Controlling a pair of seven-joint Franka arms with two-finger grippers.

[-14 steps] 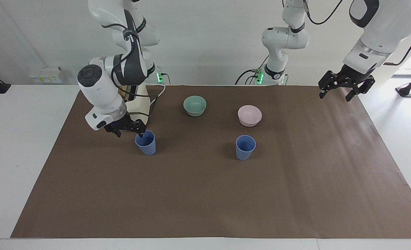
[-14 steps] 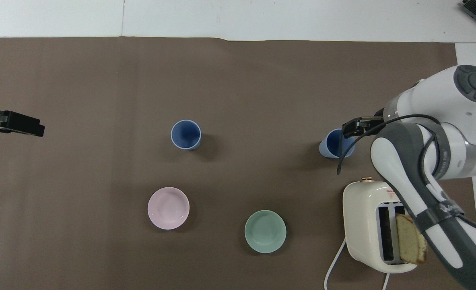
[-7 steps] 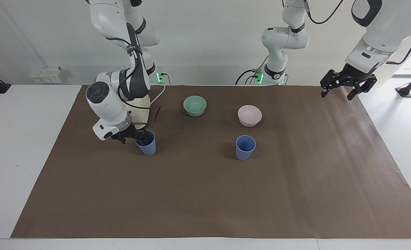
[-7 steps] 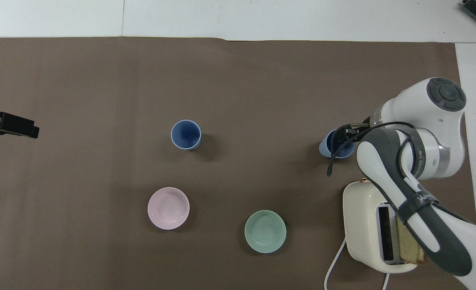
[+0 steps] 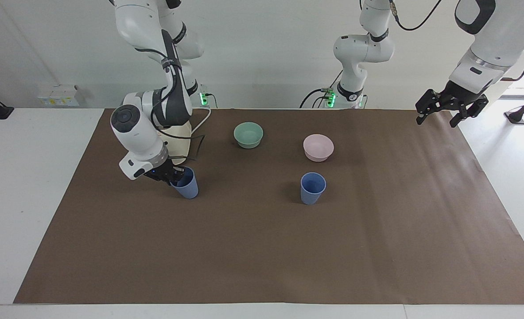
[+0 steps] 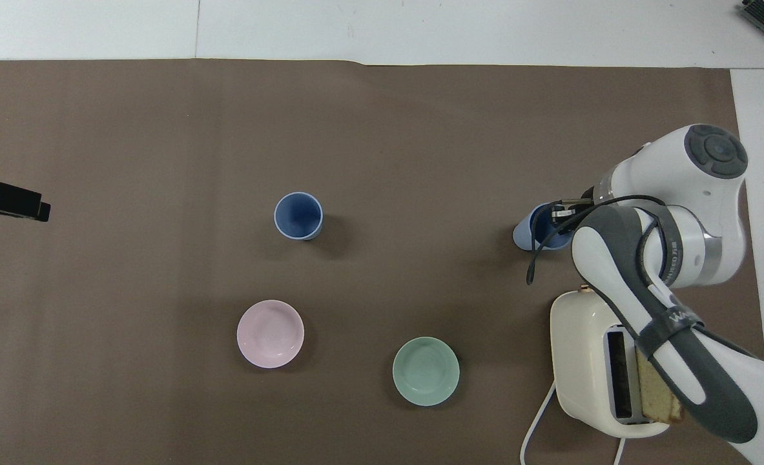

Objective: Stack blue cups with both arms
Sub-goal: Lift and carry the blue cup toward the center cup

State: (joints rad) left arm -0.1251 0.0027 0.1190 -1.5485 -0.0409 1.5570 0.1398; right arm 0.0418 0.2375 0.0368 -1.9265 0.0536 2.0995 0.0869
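One blue cup (image 5: 188, 188) stands on the brown mat beside the toaster, toward the right arm's end; it also shows in the overhead view (image 6: 524, 235). My right gripper (image 5: 173, 177) is low at this cup and shut on its rim, one finger inside, and the cup leans slightly; the overhead view shows the gripper (image 6: 559, 216) too. The second blue cup (image 5: 312, 188) stands upright and alone mid-mat, farther from the robots than the pink bowl, and shows from overhead (image 6: 298, 216). My left gripper (image 5: 441, 117) hangs open and empty over the mat's edge at the left arm's end (image 6: 10, 201).
A green bowl (image 5: 248, 134) and a pink bowl (image 5: 318, 147) sit nearer to the robots than the cups. A cream toaster (image 6: 588, 361) with a bread slice stands under the right arm. The white base of my left arm (image 5: 359, 57) with green lights stands at the table's back edge.
My right gripper came down onto the cup's rim and closed on it; the cup now leans a little. My left gripper drifted outward toward its end of the table.
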